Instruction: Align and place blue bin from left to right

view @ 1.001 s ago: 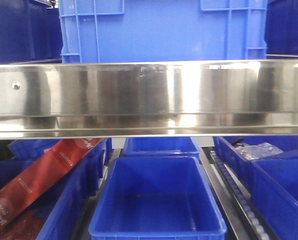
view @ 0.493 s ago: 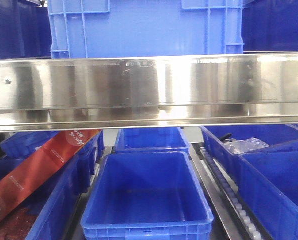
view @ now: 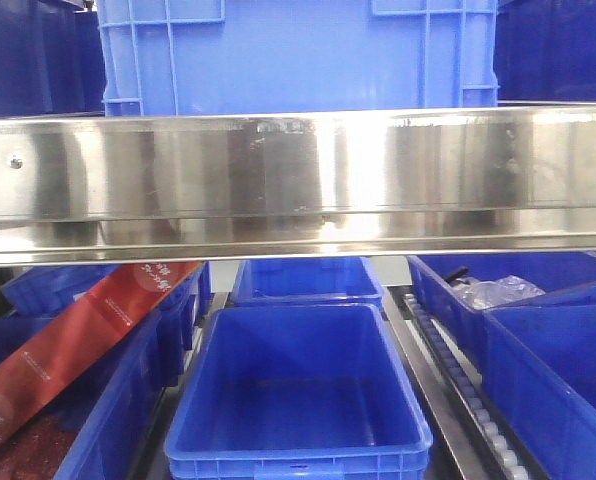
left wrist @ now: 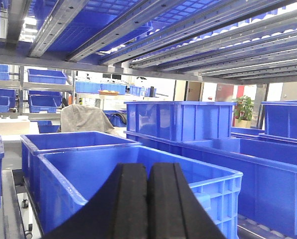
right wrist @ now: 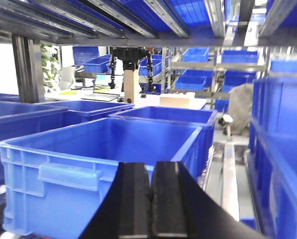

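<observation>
Front-facing view: blue bin (view: pixel 298 55) sits behind the steel shelf rail (view: pixel 298 180); left gripper (left wrist: pixel 148 199) and right gripper (right wrist: pixel 151 199) (both pressed closed, empty) might snag the rail reaching up

Blue bin (view: pixel 298 55) stands upright on steel shelf (view: pixel 298 180).
</observation>
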